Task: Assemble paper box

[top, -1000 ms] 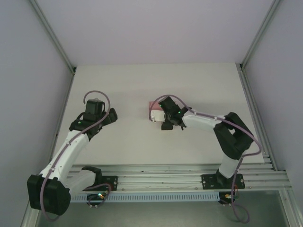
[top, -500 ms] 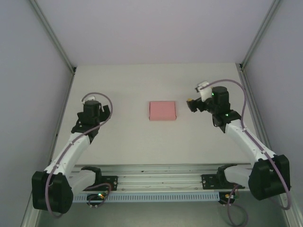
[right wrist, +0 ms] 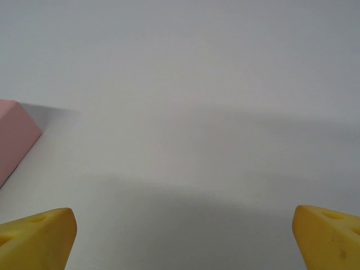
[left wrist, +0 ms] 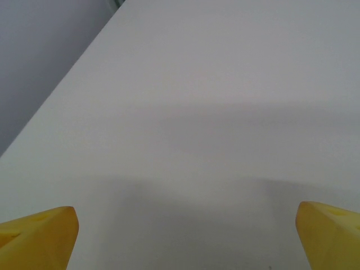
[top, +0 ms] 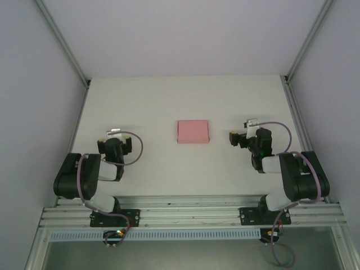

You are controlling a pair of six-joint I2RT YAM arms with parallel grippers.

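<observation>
Top external — paper box (top: 193, 131) lies on table (top: 152, 101), apart from left tool (left wrist: 185, 239) and right tool (right wrist: 183, 239), both spread.

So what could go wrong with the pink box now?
The paper box lies loose on the table with nothing holding it, so it might pop open. Its corner shows ahead and left of the right gripper, whose jaws stand wide open; a careless swing could knock it. The left gripper is open too.
</observation>
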